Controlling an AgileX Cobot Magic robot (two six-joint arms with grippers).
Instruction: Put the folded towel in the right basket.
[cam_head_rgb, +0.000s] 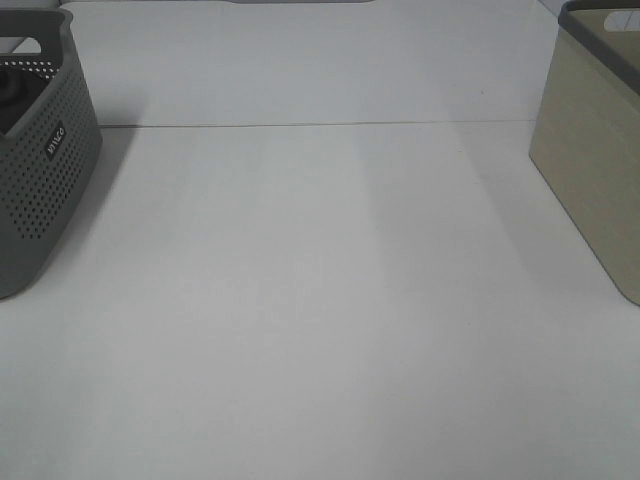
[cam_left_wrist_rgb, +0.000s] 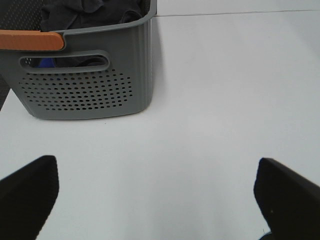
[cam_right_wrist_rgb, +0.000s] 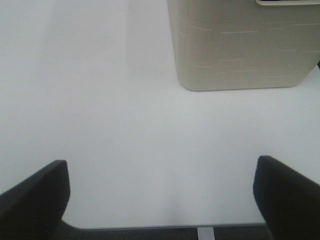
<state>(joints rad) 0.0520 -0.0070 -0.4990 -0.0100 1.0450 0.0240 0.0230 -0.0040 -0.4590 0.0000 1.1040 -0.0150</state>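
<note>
No folded towel lies anywhere on the white desk (cam_head_rgb: 320, 300), so either the towel already sits in a basket or the task has barely begun — the pictures do not settle which.

The grey perforated basket (cam_head_rgb: 40, 170) stands at the left edge of the desk and holds a heap of dark crumpled cloth (cam_left_wrist_rgb: 90, 12), with something blue glimpsed through its handle slot; none of it looks folded. The beige basket (cam_head_rgb: 590, 170) stands at the right edge, well apart from the grey one, and its inside is hidden in every view, so a towel could be there unseen.

The left end effector (cam_left_wrist_rgb: 157, 195) is spread wide and empty, facing the grey basket. The right end effector (cam_right_wrist_rgb: 162, 195) is likewise spread and empty, facing the beige basket.
</note>
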